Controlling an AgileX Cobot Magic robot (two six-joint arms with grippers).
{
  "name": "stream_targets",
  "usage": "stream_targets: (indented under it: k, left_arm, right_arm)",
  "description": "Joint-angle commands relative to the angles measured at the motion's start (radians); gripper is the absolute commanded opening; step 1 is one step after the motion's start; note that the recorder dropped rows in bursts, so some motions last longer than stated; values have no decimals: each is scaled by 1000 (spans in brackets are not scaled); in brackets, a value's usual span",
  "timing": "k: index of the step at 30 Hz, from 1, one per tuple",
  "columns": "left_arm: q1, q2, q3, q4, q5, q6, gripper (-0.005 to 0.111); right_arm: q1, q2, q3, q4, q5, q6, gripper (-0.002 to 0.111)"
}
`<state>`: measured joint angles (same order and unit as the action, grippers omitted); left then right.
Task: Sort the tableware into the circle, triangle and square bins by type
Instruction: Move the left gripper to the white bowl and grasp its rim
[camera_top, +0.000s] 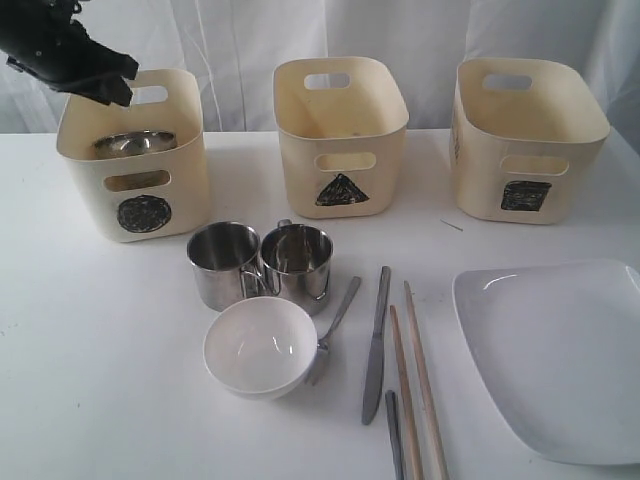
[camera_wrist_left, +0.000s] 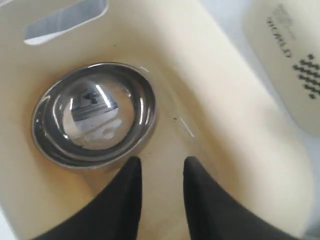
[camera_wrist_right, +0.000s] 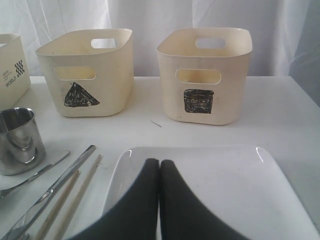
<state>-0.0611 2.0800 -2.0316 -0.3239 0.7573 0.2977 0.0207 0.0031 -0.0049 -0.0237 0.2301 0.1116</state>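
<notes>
Bowl (camera_top: 135, 143) sits in the circle bin (camera_top: 190, 190), upper left of the exterior view; left gripper (camera_wrist_left: 161, 162) hovers above it, fingers apart. Right gripper (camera_wrist_right: 160, 162) is closed together over the plate (camera_wrist_right: 225, 185).

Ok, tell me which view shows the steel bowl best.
The left wrist view: it looks down into the circle bin and shows the whole steel bowl on its floor. The exterior view shows only part of the bowl above the bin's front wall. The right wrist view does not show it.
</notes>
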Motion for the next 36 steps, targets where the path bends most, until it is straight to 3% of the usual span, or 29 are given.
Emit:
stream_targets:
  k: [1, 6, 12, 16, 20, 23, 27, 33, 35, 36]
  left_arm:
    - [0, -104, -6, -35, 165, 41, 34]
    - [0, -219, 61, -99, 230, 57, 34]
    - [-2, -374, 301, -151, 230, 85, 34]
    - [-15, -483, 505, -261, 183, 155, 34]
    - [-81, -572, 681, -326, 117, 185, 34]
    - [-226, -591, 835, -338, 33, 202, 34]
    - [-336, -561, 995, -312, -168, 200, 34]
    - [-351, -490, 1044, -310, -267, 200, 34]
    - [-351, -476, 1044, -310, -276, 200, 40]
    - [-351, -468, 1044, -310, -278, 200, 51]
  right_arm:
    - [3, -3, 5, 1, -10, -1, 0]
    - [3, -3, 5, 1, -10, -1, 0]
    - [3, -3, 5, 1, -7, -1, 0]
    - [3, -3, 5, 1, -7, -1, 0]
    - [3, -3, 5, 1, -7, -1, 0]
    - [3, -3, 5, 1, -7, -1, 0]
    - [3, -3, 5, 1, -7, -3, 0]
    - [3, -3, 5, 1, -7, -3, 0]
    - [3, -3, 5, 1, -7, -3, 0]
    - [3, -3, 5, 1, -7, -3, 0]
